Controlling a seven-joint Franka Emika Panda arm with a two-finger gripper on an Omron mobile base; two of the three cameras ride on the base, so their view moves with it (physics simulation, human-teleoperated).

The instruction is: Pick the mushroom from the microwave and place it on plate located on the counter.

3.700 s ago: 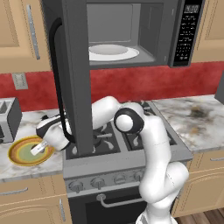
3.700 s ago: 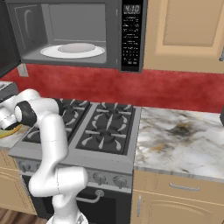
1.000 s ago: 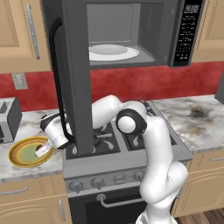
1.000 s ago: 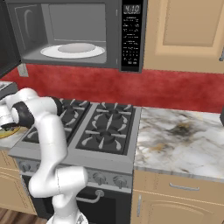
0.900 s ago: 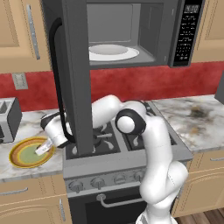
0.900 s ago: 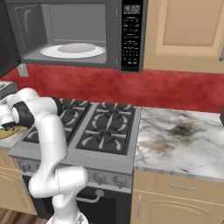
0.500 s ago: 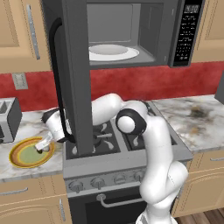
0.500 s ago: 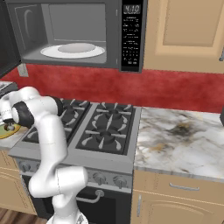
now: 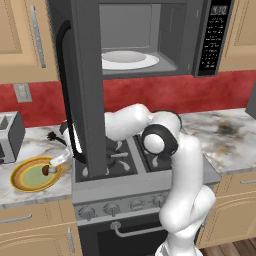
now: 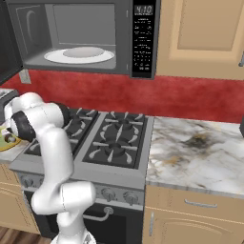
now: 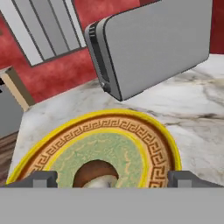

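mushroom (image 11: pixel 97 174): 1, between the finger tips | yellow-orange plate (image 11: pixel 144 135): 1, under the gripper (image 11: pixel 112 179) | white plate (image 9: pixel 129 60): 1, up in the microwave (image 9: pixel 150 37) | toaster (image 11: pixel 148 43): 1, beyond the plate | stove burners (image 10: pixel 114 138): 4

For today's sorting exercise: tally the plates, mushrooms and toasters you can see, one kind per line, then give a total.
Plates: 2, the yellow-orange plate and the white plate
Mushrooms: 1, the mushroom
Toasters: 1, the toaster
Total: 4
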